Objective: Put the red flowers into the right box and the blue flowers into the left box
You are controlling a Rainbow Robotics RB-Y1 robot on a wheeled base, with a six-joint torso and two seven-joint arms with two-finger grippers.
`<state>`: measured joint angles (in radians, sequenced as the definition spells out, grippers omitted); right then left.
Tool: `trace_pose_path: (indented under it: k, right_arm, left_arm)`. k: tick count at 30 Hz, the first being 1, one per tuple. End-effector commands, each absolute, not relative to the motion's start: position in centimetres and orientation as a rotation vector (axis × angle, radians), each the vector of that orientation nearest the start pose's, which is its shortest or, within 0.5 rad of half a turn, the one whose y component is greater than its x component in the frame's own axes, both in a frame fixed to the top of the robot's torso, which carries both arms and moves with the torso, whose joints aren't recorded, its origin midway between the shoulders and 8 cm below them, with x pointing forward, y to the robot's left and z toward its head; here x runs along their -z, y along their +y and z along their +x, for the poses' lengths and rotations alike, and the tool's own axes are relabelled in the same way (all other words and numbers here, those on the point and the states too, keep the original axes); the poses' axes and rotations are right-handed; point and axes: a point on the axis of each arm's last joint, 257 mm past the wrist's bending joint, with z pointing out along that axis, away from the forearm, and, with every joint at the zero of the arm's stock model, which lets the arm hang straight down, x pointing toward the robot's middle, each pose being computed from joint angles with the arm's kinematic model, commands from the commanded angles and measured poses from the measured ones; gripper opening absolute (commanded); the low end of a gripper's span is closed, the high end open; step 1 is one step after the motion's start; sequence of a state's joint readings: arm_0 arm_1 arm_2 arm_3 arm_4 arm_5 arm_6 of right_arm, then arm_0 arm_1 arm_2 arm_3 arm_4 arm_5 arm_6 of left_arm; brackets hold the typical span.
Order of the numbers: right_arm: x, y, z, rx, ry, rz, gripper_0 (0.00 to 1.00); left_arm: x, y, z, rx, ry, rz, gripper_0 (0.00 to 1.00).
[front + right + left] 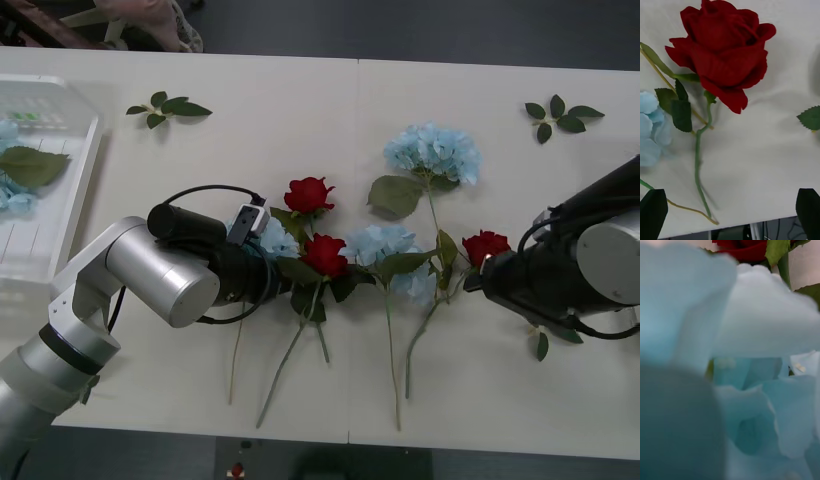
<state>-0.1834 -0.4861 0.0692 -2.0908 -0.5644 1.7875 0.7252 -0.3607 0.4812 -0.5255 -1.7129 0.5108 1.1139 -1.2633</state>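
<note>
While your two arms reach in from either side, the front view shows the flowers mostly unsorted in mid-table: three red flowers [309,194] mixed with the blue flowers [434,151]. The left box [62,215] sits at the table's far left edge with blue blooms already in it. Your left gripper [268,262] is pressed against a small blue head beside the middle rose; I cannot tell how its fingers stand. Your right gripper [478,272] points at the rightmost rose [486,245], just beside it.

From the right wrist view, the two black fingertips [653,212] stand wide apart at the corners, holding nothing. That rose [724,48] lies ahead with its thin green stem [698,165] running back between the fingers. Judged from this, centre the stem before closing, and grip below the bloom rather than on the petals.

From the left wrist view, pale blue petals [763,326] crowd the lens, with a red bloom [745,249] beyond. Take care that you lift only the blue head; its neighbour's leaves overlap it and could drag along.
</note>
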Motion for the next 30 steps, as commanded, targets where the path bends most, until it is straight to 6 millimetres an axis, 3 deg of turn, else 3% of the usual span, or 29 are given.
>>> trace_pose_path:
  k: [1,2,3,4,14,21,26,29,30]
  right_arm:
    - [27.5,-23.0,40.3,-0.262,2.682,0.729,1.00]
    - [27.9,-22.8,40.7,-0.245,2.675,0.736,1.00]
    - [28.4,-22.8,41.2,-0.225,2.669,0.742,1.00]
    - [28.7,-22.8,41.5,-0.215,2.666,0.744,1.00]
    - [32.9,-22.6,45.3,-0.065,2.645,0.751,1.00]
    - [34.4,-22.0,45.8,-0.042,2.657,0.722,1.00]
    - [34.5,-21.6,45.5,-0.050,2.673,0.704,1.00]
    - [34.7,-21.2,45.3,-0.060,2.684,0.699,1.00]
    - [34.7,-21.2,45.3,-0.060,2.684,0.699,1.00]
  left_arm:
    - [31.8,10.0,47.7,0.304,2.461,0.408,0.31]
    - [31.7,10.0,47.7,0.306,2.458,0.405,0.12]
    - [31.7,9.9,47.7,0.308,2.457,0.403,0.03]
    - [31.7,10.0,47.7,0.307,2.459,0.402,0.02]
    - [31.3,11.1,48.7,0.241,2.433,0.414,0.00]
    - [29.0,13.2,49.9,0.194,2.387,0.407,0.00]
    - [24.6,16.0,50.2,0.131,2.371,0.412,0.00]
    - [18.9,18.9,49.1,0.103,2.393,0.393,0.00]
    - [18.3,19.2,49.0,0.096,2.396,0.392,0.00]
